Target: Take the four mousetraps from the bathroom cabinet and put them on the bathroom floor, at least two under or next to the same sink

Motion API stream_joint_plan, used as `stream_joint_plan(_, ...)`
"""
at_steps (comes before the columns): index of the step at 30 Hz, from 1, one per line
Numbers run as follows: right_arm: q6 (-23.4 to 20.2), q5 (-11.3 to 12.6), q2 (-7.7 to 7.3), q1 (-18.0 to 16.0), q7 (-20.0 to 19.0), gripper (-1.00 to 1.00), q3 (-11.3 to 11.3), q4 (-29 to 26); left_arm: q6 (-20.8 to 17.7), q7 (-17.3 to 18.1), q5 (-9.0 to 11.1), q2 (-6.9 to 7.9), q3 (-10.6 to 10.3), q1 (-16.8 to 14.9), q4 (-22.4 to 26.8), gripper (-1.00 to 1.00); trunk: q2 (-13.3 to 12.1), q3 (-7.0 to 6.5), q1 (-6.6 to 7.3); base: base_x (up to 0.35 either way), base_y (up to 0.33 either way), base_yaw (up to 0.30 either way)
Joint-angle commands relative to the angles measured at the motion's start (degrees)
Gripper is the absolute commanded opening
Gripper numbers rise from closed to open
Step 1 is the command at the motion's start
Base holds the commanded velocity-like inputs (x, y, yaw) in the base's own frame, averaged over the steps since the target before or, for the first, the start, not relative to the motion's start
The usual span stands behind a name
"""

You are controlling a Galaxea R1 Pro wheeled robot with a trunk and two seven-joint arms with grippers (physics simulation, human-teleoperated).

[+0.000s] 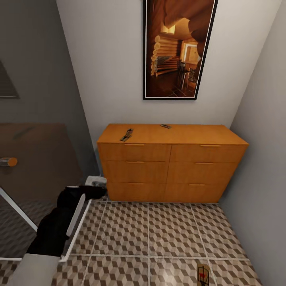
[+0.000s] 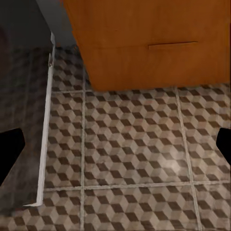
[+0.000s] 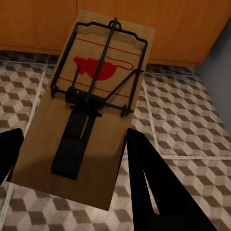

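Against the far wall stands the orange-brown cabinet (image 1: 171,167), also seen in the wrist views (image 2: 144,38) (image 3: 38,24). On its top lie three mousetraps, two near the left front (image 1: 126,135) and one farther back (image 1: 165,126). A fourth mousetrap (image 3: 96,106), a wooden board with a red mouse print and a black wire bar, sits between the fingers of my right gripper (image 3: 72,137), held over the cube-patterned bathroom floor (image 3: 183,120). The same trap shows low in the head view (image 1: 203,275). My left gripper (image 2: 115,144) hangs open over the tiles near the cabinet's lower left corner (image 1: 97,190). The sink is out of view.
A glass shower screen with a white frame (image 1: 75,234) (image 2: 45,125) runs along my left arm. A grey wall (image 1: 262,159) closes the right side. A framed picture (image 1: 178,47) hangs above the cabinet. Open tiled floor (image 1: 159,230) lies in front of the drawers.
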State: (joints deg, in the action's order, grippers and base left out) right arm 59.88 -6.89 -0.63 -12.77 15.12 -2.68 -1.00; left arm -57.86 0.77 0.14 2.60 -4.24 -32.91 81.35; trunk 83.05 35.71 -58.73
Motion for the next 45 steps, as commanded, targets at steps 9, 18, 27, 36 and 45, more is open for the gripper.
stream_joint_plan(9,0.1,-0.2,0.01,0.0,0.1,-1.00,-0.2,0.0,-0.4,-0.1,0.0,-1.81,0.0,-21.6,-13.1,1.00,0.0,0.06,0.00,0.000,0.000,0.000)
stream_joint_plan(18,-2.0,-0.2,0.08,0.0,-0.2,-1.00,-0.2,0.0,-0.3,-1.2,-0.4,-2.99,0.0,-34.0,-24.0,1.00,0.0,0.06,0.00,0.000,0.000,0.000)
stream_joint_plan(27,-2.7,-0.2,0.10,0.0,-0.2,-1.00,-0.2,0.0,-0.7,4.1,-0.3,-2.83,-0.3,-34.7,-22.1,1.00,0.0,0.06,0.00,0.000,0.000,0.000)
stream_joint_plan(36,-2.8,-0.2,0.10,0.0,-0.3,-1.00,-0.2,0.0,-0.8,10.5,-0.3,0.37,-3.8,-34.8,-19.0,1.00,0.0,0.06,0.00,0.000,0.000,0.000)
stream_joint_plan(45,-2.8,-0.4,0.10,0.0,-0.3,-1.00,-0.2,0.0,-0.8,11.3,-0.3,3.17,-7.5,-34.8,-16.5,1.00,0.0,0.06,0.00,0.003,0.000,0.000)
